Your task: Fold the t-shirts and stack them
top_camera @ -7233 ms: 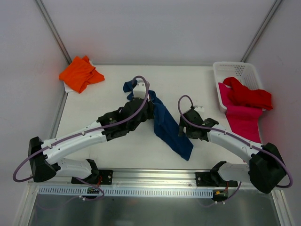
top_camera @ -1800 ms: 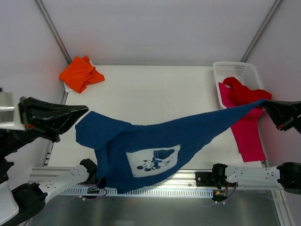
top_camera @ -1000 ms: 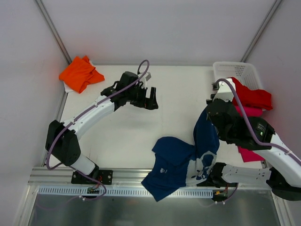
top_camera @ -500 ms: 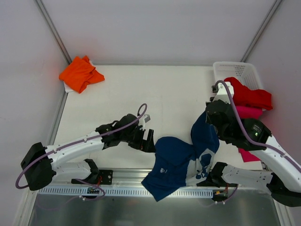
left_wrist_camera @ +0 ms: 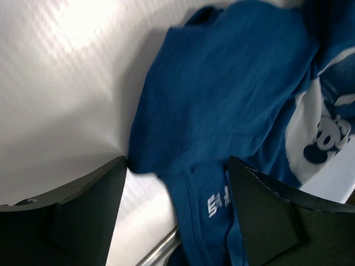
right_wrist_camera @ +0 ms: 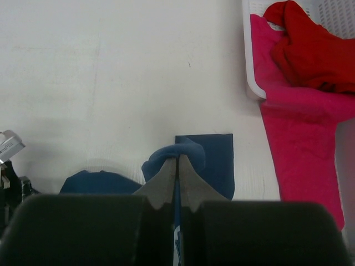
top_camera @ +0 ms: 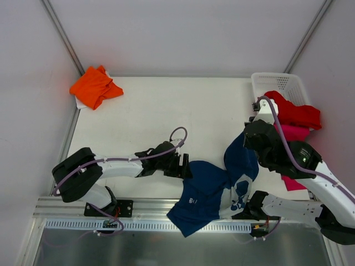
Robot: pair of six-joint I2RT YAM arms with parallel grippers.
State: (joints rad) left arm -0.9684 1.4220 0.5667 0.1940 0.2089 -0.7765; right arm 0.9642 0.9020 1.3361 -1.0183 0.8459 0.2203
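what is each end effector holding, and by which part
Right end effector: a bunched fold of the navy blue t-shirt. Left end effector: nothing, open at its edge.

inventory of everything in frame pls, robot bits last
navy t-shirt: 1, dark blue with pale print, bunched at table's near edge, partly over it
orange t-shirt: 1, orange, crumpled, far left corner
red t-shirt: 1, red, heaped in basket
pink t-shirt: 1, magenta, spilling from basket onto table
basket: 1, white mesh, far right corner
table: 1, white
left arm: 1, white and black, low, jaws open astride the navy t-shirt's edge
right arm: 1, white and black, jaws shut on a fold of the navy t-shirt
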